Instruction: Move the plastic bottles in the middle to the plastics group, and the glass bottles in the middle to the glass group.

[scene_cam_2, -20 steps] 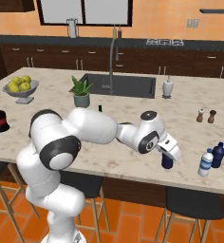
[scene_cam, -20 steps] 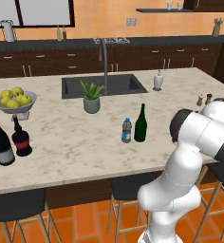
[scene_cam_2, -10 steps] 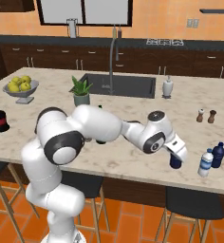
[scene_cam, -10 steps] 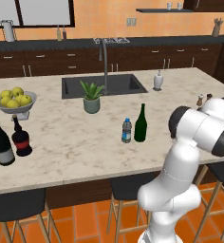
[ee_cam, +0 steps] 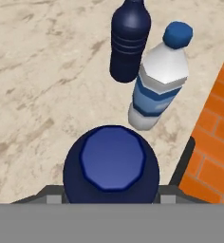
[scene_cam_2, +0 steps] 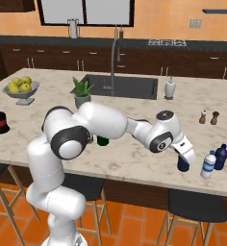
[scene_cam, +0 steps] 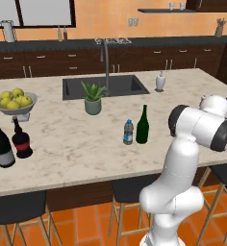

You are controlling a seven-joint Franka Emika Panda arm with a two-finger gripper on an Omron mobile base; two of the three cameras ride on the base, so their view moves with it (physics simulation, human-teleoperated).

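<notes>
My gripper (scene_cam_2: 184, 159) is shut on a squat dark blue plastic bottle (scene_cam_2: 183, 166) low over the counter's right front; in the hand view its cap (ee_cam: 112, 163) sits between my fingertips (ee_cam: 51, 193). Just right of it stand a clear blue-capped bottle (scene_cam_2: 208, 165) (ee_cam: 157, 90) and a dark blue bottle (scene_cam_2: 221, 156) (ee_cam: 129, 40). In the middle, a small clear bottle with a blue cap (scene_cam: 128, 132) stands beside a slim green glass bottle (scene_cam: 143, 125). The glass group, a tall red-necked bottle (scene_cam: 1, 144) and a round one (scene_cam: 20, 139), is at the left.
A potted plant (scene_cam: 93, 98) and sink (scene_cam: 106, 85) with a faucet lie behind the middle bottles. A fruit bowl (scene_cam: 17, 102) is at the left, a soap dispenser (scene_cam_2: 170, 89) and two shakers (scene_cam_2: 208, 117) at the right. Stools (scene_cam_2: 195, 209) stand below the counter's front edge.
My gripper has carried the dark blue bottle to the right along the counter's front, closer to the two bottles at the right end.
</notes>
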